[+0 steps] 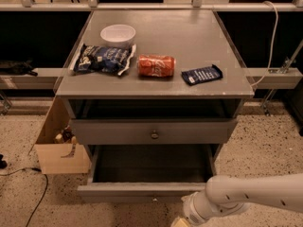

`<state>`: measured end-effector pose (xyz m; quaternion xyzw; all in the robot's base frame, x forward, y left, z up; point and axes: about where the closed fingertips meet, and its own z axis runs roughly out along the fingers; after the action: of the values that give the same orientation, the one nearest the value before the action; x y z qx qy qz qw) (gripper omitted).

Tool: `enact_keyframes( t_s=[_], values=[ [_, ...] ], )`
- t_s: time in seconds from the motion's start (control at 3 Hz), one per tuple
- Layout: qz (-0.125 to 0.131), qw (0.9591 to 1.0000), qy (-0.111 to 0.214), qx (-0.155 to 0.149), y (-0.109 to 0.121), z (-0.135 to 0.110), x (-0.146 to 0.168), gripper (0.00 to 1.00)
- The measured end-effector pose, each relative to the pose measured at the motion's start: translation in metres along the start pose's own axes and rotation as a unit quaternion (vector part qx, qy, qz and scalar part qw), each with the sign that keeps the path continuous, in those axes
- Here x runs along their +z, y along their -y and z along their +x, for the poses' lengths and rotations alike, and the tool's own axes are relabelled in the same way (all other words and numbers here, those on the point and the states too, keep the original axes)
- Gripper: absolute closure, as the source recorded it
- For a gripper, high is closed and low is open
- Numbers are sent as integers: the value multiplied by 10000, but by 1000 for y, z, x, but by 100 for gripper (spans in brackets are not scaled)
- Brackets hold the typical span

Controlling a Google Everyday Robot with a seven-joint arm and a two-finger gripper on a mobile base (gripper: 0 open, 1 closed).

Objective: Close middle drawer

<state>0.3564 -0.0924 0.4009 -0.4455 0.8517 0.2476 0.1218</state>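
The middle drawer (142, 191) is pulled far out of the grey cabinet, and its empty dark inside (151, 164) shows. Its flat grey front faces me low in the camera view. Above it is the taller top drawer front (113, 132) with a round knob (155, 135). The lowest drawer is hidden under the open one. My gripper (181, 220) is at the bottom edge, just below and in front of the right part of the middle drawer's front. It is partly cut off by the frame. My white arm (255, 195) reaches in from the lower right.
On the cabinet top (189, 37) lie a white bowl (118, 34), a dark chip bag (101, 59), a red can (156, 65) on its side and a blue snack bar (202, 74). A cardboard box (59, 148) stands on the speckled floor at the left. A black cable (35, 195) runs beside it.
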Motion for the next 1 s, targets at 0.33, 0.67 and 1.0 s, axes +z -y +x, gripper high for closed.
enact_keyframes(
  t_s=[0.33, 0.67, 1.0],
  values=[
    [0, 10000, 0, 0, 0, 0, 0, 14],
    [-1, 10000, -1, 0, 0, 0, 0, 38],
    [155, 9999, -28, 11, 23, -18, 2, 61]
  ],
)
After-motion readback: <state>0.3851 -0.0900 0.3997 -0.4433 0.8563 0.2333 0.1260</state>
